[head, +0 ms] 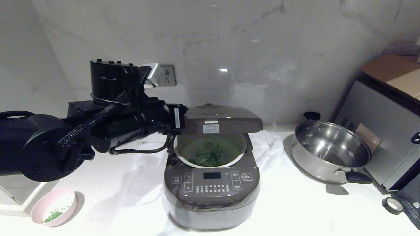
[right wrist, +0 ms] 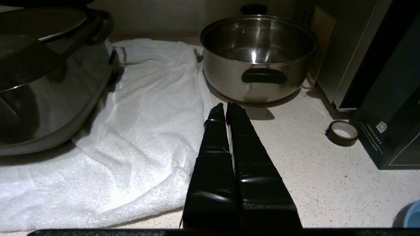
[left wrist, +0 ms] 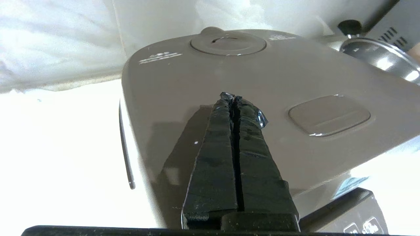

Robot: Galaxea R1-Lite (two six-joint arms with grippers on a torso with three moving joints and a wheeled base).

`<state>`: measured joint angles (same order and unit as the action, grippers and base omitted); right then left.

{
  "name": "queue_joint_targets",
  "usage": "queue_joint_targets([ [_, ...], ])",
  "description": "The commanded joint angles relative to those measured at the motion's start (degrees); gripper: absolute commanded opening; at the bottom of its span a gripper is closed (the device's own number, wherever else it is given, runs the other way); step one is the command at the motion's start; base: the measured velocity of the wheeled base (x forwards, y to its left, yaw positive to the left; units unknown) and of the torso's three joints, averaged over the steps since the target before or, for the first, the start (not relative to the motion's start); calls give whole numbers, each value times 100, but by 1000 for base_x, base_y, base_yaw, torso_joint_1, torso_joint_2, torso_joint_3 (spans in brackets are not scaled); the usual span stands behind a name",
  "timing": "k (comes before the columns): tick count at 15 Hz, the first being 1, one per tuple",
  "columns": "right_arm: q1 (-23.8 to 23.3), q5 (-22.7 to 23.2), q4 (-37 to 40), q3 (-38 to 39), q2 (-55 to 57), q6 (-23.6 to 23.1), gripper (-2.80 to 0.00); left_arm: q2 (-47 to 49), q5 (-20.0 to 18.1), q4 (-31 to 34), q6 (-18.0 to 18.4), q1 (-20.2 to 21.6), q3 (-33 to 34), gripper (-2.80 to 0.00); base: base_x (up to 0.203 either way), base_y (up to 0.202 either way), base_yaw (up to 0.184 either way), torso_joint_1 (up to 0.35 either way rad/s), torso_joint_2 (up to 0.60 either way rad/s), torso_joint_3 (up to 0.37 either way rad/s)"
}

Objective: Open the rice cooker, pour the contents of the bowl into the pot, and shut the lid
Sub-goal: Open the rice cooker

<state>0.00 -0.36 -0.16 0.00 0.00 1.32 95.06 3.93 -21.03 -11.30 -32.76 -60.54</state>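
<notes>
On the white counter point(head: 295, 209), the half-lowered lid point(head: 223, 119) hides the left tool's point(left wrist: 233, 98) closed, empty tips.

1 rice cooker point(head: 211, 183), 1 bowl point(head: 54, 207), 1 steel pan point(head: 331, 150), 1 white towel point(right wrist: 131, 131), 1 tape roll point(right wrist: 342, 132)

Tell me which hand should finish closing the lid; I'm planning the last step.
Left. The shut left hand already rests on the half-lowered dark brown hinged lid; the right hand is held well above the speckled counter, beside the cooker.
</notes>
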Motion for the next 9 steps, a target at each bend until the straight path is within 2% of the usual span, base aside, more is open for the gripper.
queue_joint_targets([
  [1, 0, 1, -2, 0, 0, 0, -280, -183, -40, -24, -19, 296, -98, -280, 0, 0, 0, 0, 0, 0],
  [6, 0, 1, -2, 0, 0, 0, -280, -373, -37, -17, -318, 609, -604, -280, 0, 0, 0, 0, 0, 0],
  [9, 0, 1, -2, 0, 0, 0, -280, -613, -49, 19, -324, 780, -489, -280, 0, 0, 0, 0, 0, 0],
])
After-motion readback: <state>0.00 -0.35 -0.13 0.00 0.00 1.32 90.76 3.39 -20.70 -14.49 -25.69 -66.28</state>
